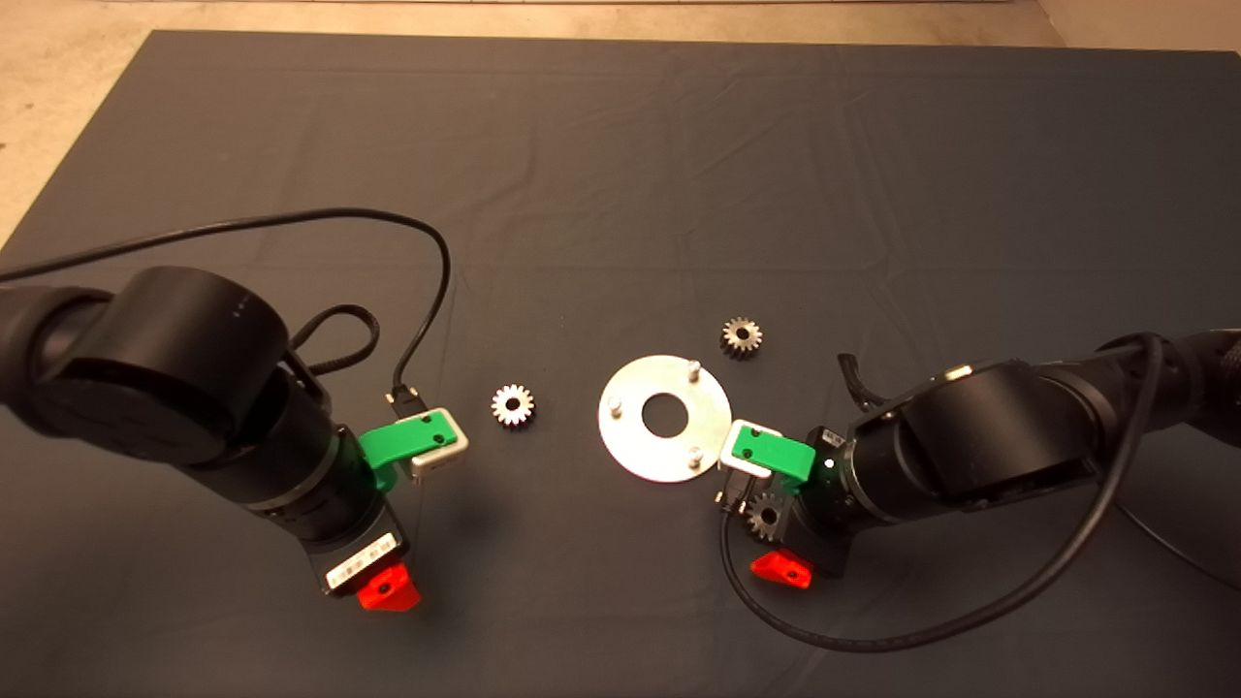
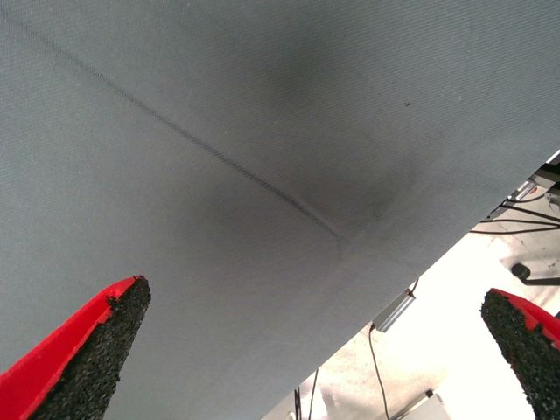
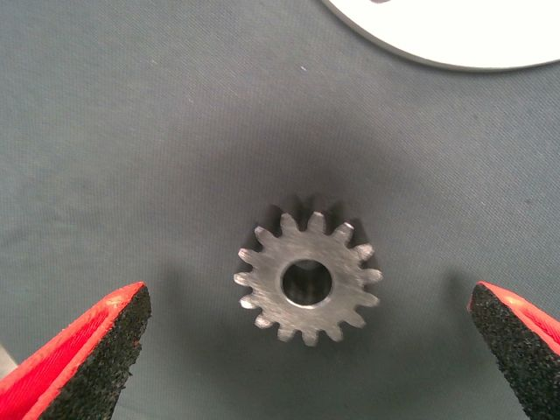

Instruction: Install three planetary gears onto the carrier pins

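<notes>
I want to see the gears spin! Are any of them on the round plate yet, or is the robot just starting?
Just starting. All three pins on the disc are bare. The right gripper, open, hovers over one gear lying flat on the mat. The other gears wait beside the disc. The left gripper is open over bare mat. All three remain.

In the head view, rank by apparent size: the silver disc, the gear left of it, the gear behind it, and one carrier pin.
1. Silver disc, clearly largest.
2. Gear left of the disc and gear behind it: they look alike, so no ranking between them.
3. Carrier pin, smallest.
</notes>
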You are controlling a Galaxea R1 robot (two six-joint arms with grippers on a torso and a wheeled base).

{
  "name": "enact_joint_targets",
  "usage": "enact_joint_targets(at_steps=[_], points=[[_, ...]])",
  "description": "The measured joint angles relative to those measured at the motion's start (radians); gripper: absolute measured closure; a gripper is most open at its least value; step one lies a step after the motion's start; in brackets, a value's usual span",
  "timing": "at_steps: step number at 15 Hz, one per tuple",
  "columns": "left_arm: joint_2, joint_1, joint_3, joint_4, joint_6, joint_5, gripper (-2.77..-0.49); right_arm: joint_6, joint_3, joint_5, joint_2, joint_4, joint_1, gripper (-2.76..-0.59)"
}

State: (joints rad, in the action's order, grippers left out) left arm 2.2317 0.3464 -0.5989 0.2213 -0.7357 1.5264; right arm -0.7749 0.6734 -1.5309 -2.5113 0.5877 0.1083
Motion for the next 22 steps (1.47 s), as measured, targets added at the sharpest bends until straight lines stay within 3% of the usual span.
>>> enact_joint_targets(at_steps=[12, 14, 22], points=[[-0.002, 0.000, -0.003, 0.000, 0.000, 0.000, -2.77, 0.031, 0.000, 0.000, 0.013, 0.015, -0.017, -2.69], [-0.002, 0.000, -0.004, 0.000, 0.000, 0.000, -2.77, 0.031, 0.000, 0.000, 0.013, 0.015, -0.017, -2.52], [-0.007, 0.000, -0.004, 0.000, 0.000, 0.000, -2.77, 0.034, 0.000, 0.001, 0.013, 0.019, -0.039, -2.27]])
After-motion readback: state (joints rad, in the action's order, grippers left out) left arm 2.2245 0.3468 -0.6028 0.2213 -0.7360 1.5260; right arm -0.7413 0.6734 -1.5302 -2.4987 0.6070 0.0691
